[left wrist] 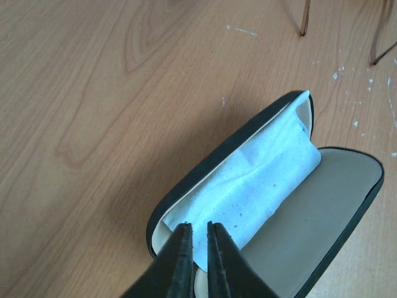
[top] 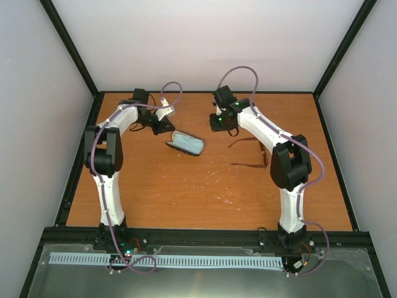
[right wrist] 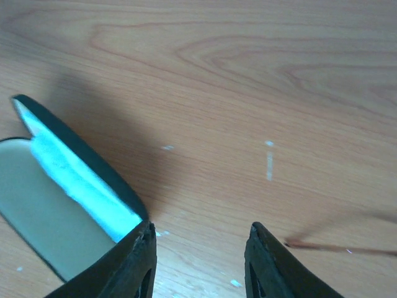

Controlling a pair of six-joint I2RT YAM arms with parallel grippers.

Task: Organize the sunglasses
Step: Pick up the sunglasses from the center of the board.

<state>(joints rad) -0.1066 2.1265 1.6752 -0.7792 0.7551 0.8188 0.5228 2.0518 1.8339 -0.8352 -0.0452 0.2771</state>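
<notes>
Sunglasses (top: 248, 165) lie on the table (top: 186, 192) right of the open case (top: 186, 143), the right gripper (right wrist: 201, 226) spread and empty between them, the left gripper (left wrist: 198, 226) almost closed at the cloth (left wrist: 248, 180), grip unclear.

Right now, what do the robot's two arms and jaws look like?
The left arm and right arm each have white tubular links, black joint blocks and a looping lilac cable. A green light glows near the right wrist. The jaws are dark, tapered wedges.

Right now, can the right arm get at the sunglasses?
Probably yes: the sunglasses lie beside the open right gripper, nothing between; the case sits on its other side.
</notes>
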